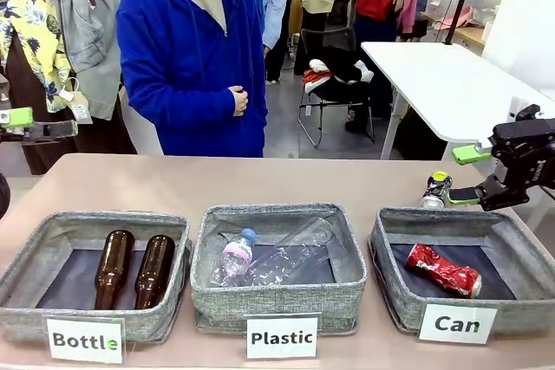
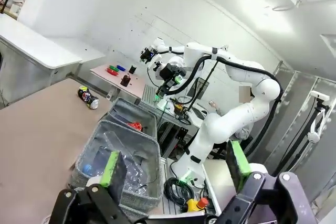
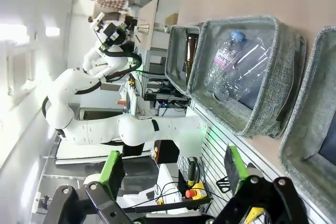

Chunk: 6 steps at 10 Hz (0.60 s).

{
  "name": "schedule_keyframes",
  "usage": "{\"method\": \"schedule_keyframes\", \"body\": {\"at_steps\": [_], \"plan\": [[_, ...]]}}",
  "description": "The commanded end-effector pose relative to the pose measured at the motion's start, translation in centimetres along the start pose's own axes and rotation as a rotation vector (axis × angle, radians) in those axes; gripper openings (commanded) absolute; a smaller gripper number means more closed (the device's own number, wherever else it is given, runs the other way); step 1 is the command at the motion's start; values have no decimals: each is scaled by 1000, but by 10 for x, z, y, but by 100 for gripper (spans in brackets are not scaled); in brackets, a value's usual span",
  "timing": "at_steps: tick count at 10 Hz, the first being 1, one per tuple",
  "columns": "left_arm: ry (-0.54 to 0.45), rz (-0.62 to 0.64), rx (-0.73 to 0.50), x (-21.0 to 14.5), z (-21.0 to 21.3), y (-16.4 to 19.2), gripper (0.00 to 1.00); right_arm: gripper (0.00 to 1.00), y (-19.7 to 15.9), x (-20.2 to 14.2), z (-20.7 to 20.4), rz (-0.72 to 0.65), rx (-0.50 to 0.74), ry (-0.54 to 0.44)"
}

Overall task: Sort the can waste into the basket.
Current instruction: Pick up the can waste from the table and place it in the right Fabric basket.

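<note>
The right gripper (image 1: pixel 466 176) is hanging at the far right of the table (image 1: pixel 260 181), high up. Its two green fingers are standing wide apart and are holding nothing. The black can (image 1: pixel 436 188) is lying on the table well below the lower finger, outside the basket. They are not touching. The red can (image 1: pixel 444 270) is lying inside the Can basket. The left gripper (image 2: pixel 173 163) is up at the far left side, also wide open and empty. The person (image 1: pixel 195 58) is standing at the far side with hands together.

I think one can is done and the robot is working on the second one. Next, the right gripper needs to get one finger on each side of the black can. Then it needs to squeeze, lift, and let go over the Can basket, not the Plastic basket (image 1: pixel 277 296) or the Bottle basket (image 1: pixel 26 266).
</note>
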<state>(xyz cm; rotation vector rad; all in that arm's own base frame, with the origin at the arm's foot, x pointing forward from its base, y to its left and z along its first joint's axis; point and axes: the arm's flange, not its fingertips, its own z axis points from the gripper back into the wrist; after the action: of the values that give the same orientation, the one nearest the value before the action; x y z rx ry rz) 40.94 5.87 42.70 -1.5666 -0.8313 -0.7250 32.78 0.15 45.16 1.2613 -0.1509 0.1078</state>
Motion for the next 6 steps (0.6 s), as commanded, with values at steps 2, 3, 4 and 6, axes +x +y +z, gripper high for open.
{"method": "schedule_keyframes", "body": {"at_steps": [2, 3, 4, 6], "plan": [[14, 16, 7, -2, 0, -2, 100, 100, -1, -1, 2, 11, -17, -4], [14, 16, 7, -2, 0, -2, 100, 100, -1, -1, 2, 11, -17, -4], [14, 16, 7, -2, 0, -2, 100, 100, -1, -1, 2, 11, -17, -4], [14, 16, 7, -2, 0, -2, 100, 100, -1, -1, 2, 11, -17, -4]]}}
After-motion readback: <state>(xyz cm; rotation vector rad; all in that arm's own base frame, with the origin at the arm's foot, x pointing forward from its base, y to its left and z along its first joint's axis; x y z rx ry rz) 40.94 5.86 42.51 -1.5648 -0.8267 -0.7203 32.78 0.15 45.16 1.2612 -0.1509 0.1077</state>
